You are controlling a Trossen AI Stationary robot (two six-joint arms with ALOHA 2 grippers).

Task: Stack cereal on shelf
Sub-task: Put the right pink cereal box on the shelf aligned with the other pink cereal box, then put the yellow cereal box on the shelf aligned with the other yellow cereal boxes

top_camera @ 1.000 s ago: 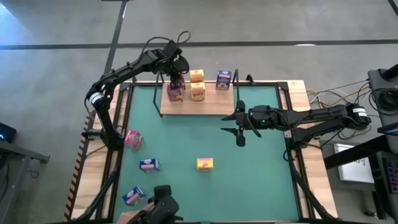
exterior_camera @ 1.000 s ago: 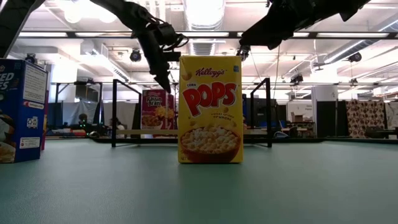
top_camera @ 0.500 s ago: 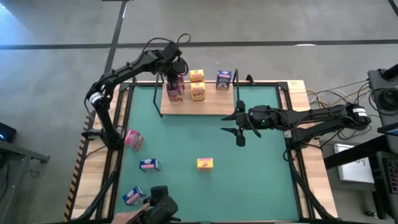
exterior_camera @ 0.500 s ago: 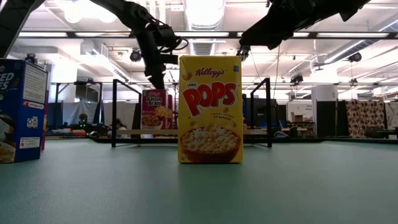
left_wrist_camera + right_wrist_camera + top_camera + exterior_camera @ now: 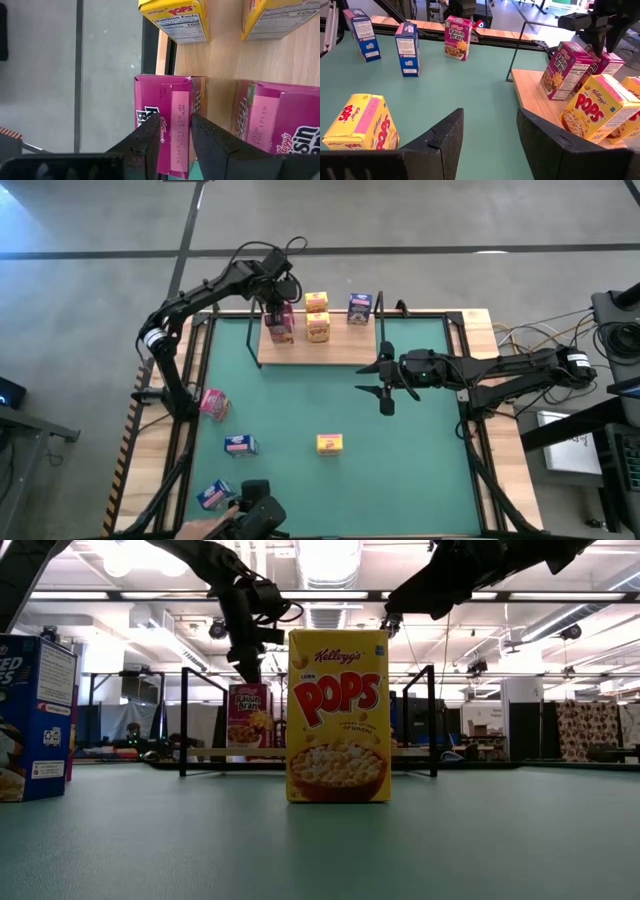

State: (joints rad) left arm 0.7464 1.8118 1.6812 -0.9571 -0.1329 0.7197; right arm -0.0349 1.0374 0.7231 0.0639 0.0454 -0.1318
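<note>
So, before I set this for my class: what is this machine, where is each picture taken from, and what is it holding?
It is a robot with two dark arms at a table, each ending in a two-finger tool. One picture looks straight down, one looks level across the table top, and two come from cameras on the wrists. A green mat covers the table, with a wooden shelf at its far side. On the shelf are two yellow boxes of cereal, a blue box and a pink box. The left tool grips a second pink box at the shelf's left end. The right tool hangs open over the mat, holding nothing. On the mat wait a pink one, a yellow one and two blue ones.
</note>
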